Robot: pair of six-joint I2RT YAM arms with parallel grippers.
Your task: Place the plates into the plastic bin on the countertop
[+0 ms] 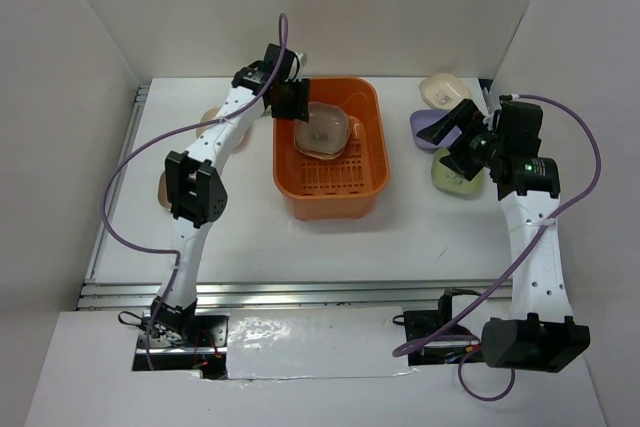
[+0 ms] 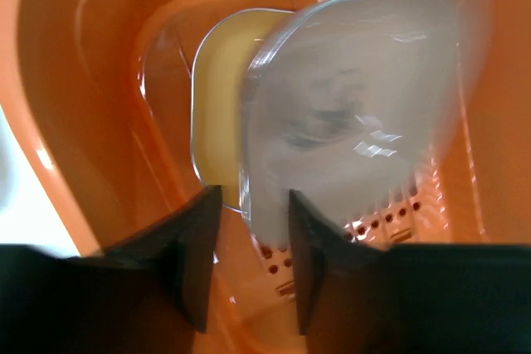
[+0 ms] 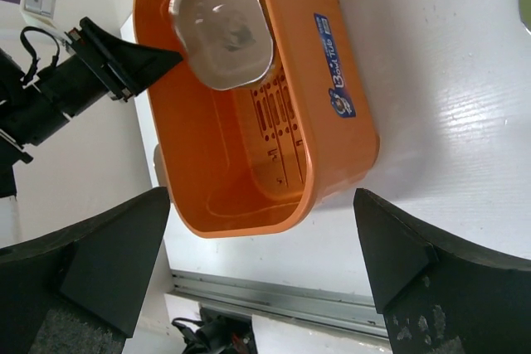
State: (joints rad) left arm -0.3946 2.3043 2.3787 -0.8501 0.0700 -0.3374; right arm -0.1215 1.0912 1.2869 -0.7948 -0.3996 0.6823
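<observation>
1. White countertop (image 1: 250, 247) between white walls carries the orange plastic bin (image 1: 330, 203) at its middle.
2. Left gripper (image 2: 253, 192) holds a tilted pale plate (image 2: 357, 105) over the bin, probably to drop it onto the yellow plate (image 2: 217, 105) inside.
3. Right gripper (image 1: 455, 139), spread wide and empty, hovers at the purple plate (image 1: 425, 129), likely the next pick.
4. More plates (image 1: 163, 185) sit half hidden under the left arm.

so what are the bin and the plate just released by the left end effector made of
The bin looks like moulded plastic: glossy orange walls, rounded corners, slotted bottom. The plate just released by the left end effector is glossy with sharp highlights, perhaps glazed ceramic or hard plastic.
</observation>
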